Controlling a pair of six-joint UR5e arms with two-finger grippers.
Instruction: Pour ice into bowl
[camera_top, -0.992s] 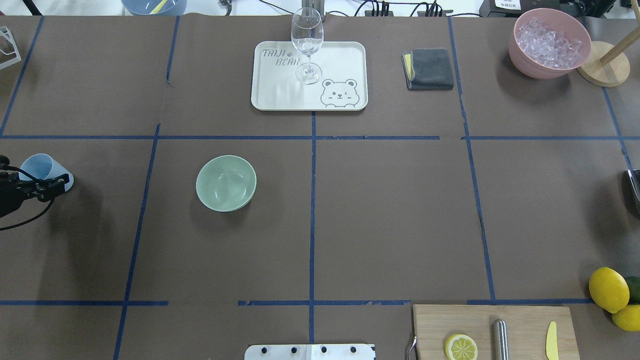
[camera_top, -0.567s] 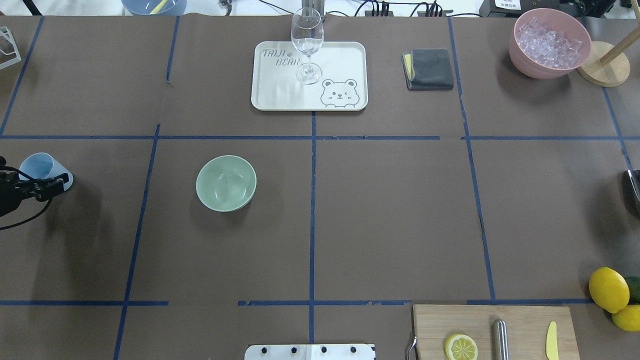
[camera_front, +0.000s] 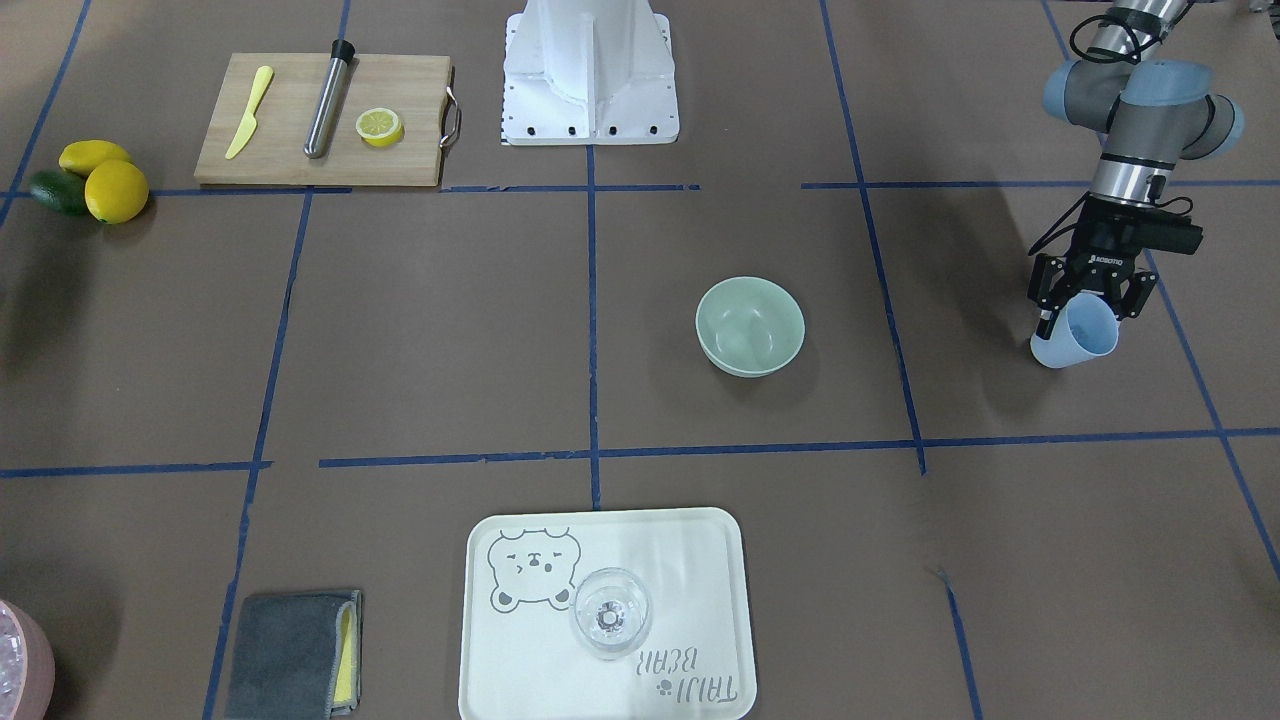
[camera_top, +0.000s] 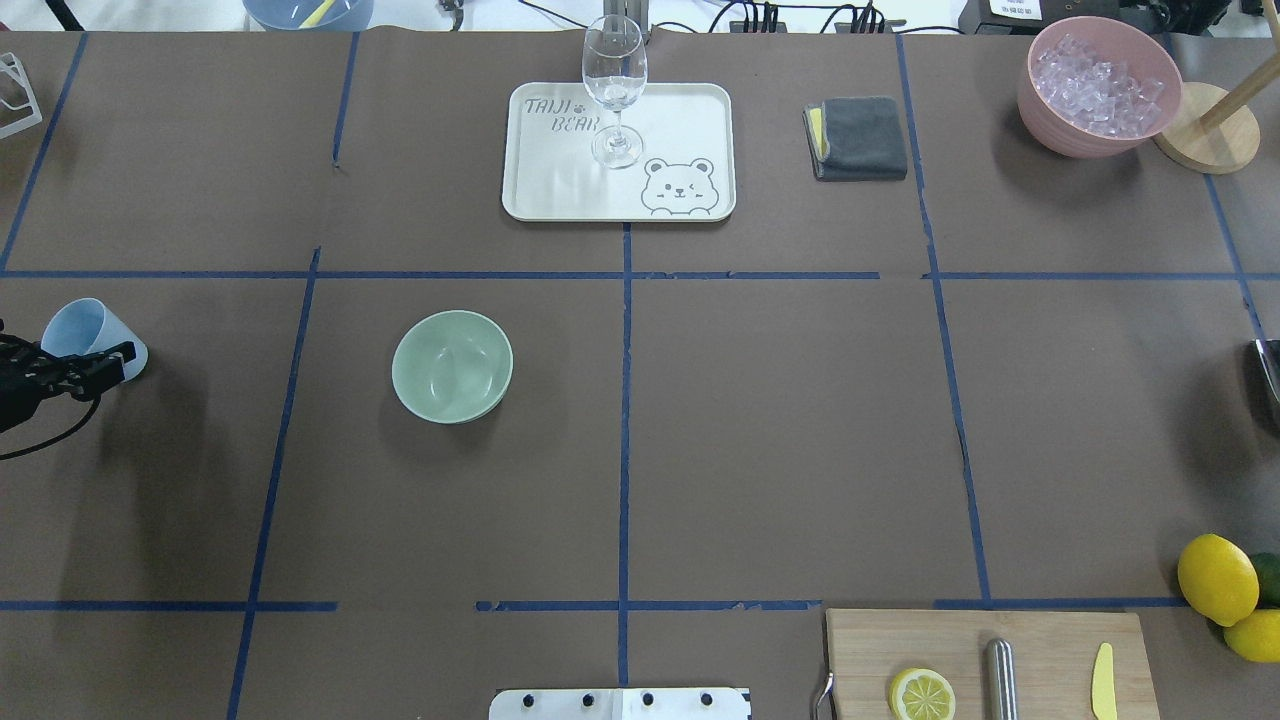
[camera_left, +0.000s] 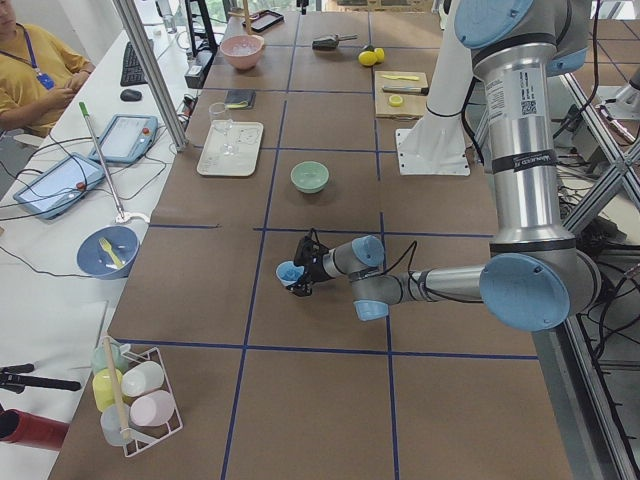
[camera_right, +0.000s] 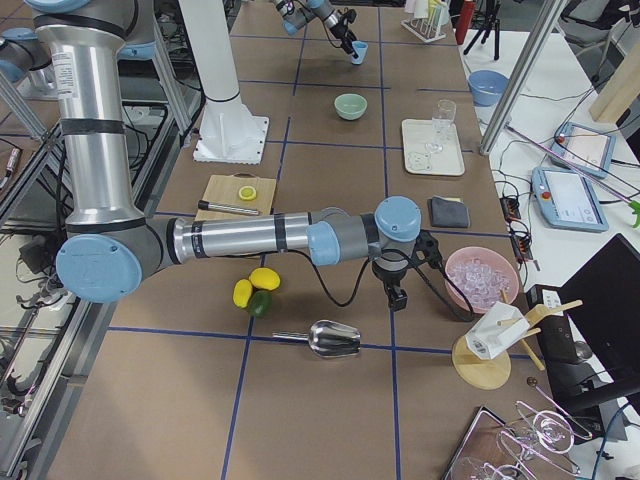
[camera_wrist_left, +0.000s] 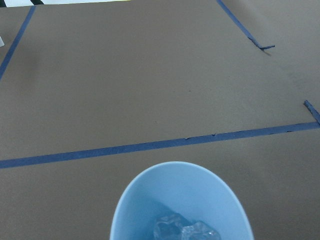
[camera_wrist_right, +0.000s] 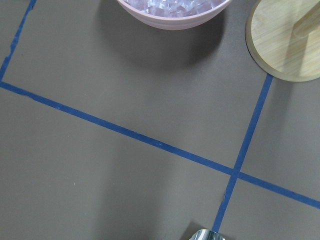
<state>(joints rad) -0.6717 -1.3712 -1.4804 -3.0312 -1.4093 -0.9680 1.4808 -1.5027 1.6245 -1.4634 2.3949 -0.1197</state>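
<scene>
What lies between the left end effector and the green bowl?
Only bare table with one blue tape line separates the left end effector and its cup from the bowl, per the overhead view.

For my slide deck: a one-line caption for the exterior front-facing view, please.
Left gripper closes on an upright blue cup, apart from the empty mint-green bowl at mid-table.

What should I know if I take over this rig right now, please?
Left gripper: closing on the blue cup, upright on the table, out at the robot's far left.
Right gripper: near the pink container; open.
Ice: a few cubes in the bottom of the cup.
Bowl: mint green, upright, empty.
Under way: the cup with ice is being grasped.
Left: carry the cup over the bowl and tip the ice in.
</scene>
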